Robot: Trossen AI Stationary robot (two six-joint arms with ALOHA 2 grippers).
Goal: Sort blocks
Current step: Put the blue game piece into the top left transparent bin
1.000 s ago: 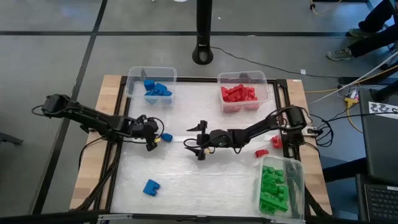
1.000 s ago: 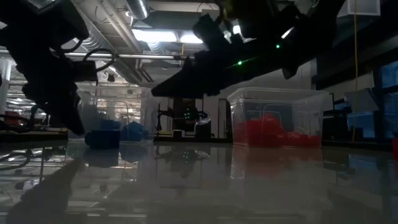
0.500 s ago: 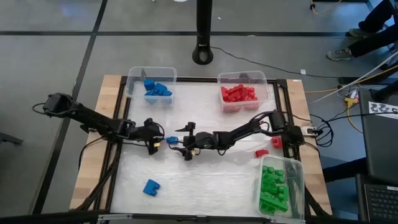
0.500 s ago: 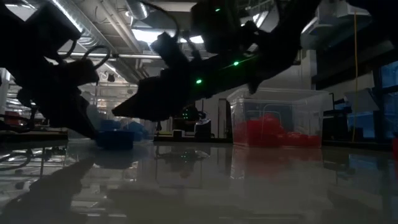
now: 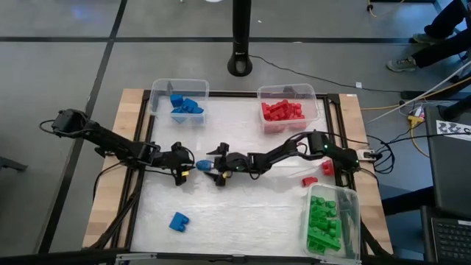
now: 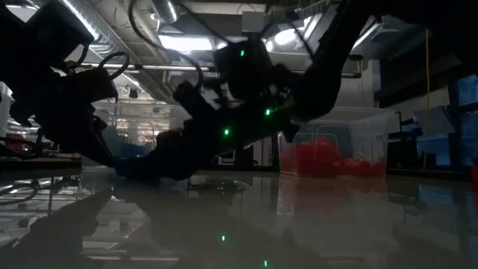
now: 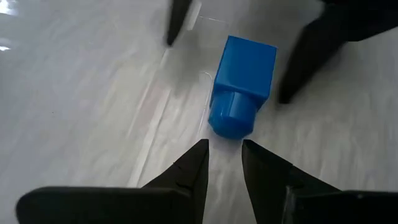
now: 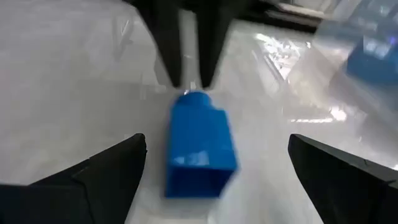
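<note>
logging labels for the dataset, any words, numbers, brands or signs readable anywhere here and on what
No readable text in any view.
Black-and-white patterned card at the right edge of the high view, beside the table: a printed pattern, too small to read.
Blue block between the left gripper and right gripper: plain, no marking.
Clear bins: no labels visible.

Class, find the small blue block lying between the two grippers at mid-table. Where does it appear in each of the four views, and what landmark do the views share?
High view: blue block left of centre, between both grippers.
Low view: cannot be made out; dark arms cover that spot.
Left wrist view: blue block upper centre, beyond the near fingers.
Right wrist view: blue block centre, between wide-spread fingers.
Shared landmark: the left gripper, nearly closed beside it.
</note>
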